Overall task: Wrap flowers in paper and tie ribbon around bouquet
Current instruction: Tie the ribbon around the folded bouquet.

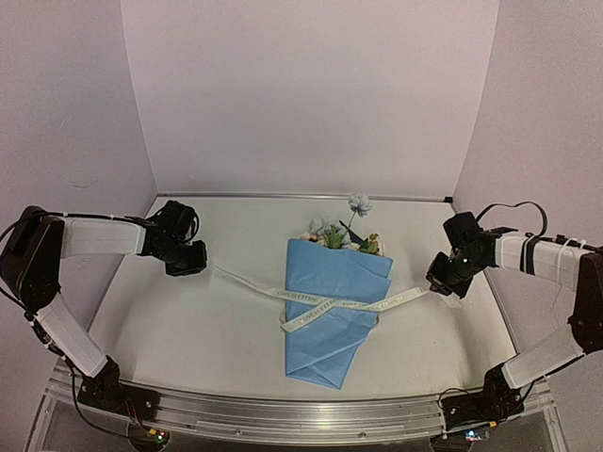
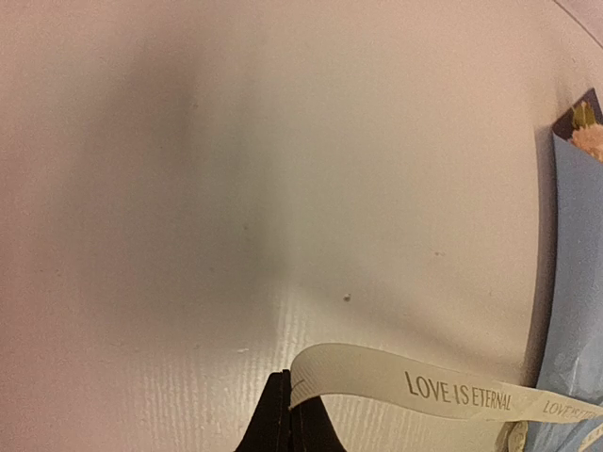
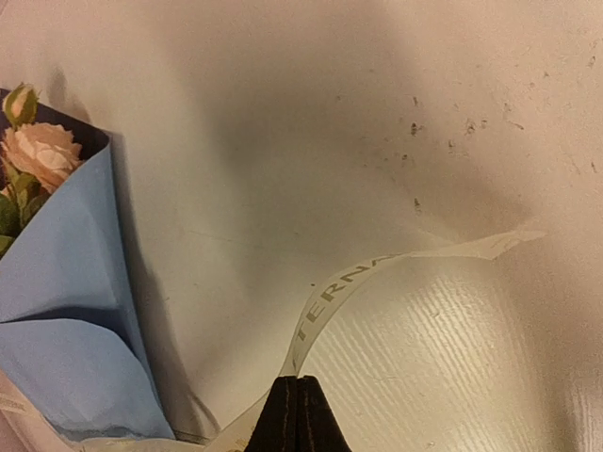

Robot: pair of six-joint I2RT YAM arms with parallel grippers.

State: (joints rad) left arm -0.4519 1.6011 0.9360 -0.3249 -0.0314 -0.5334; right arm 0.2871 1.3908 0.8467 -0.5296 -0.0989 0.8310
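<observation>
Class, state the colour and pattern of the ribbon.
The ribbon is cream with dark printed lettering, clearest in the left wrist view.

Robot lab test cell: bare white table (image 1: 179, 320) boxed by plain pale walls (image 1: 311, 94) on three sides, left arm (image 1: 94, 235) and right arm (image 1: 551, 259) mounted on an aluminium rail (image 1: 301, 414).

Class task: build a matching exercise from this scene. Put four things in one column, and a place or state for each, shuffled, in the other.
Things
1. ribbon
2. paper
3. flowers
4. left gripper

Descriptions
a. poking out at the wide far end
b. crossed over the middle, ends stretched to both sides
c. blue, folded into a cone lying on the table
d. shut, pinching a printed end

Pairs: 1-b, 2-c, 3-a, 4-d
</observation>
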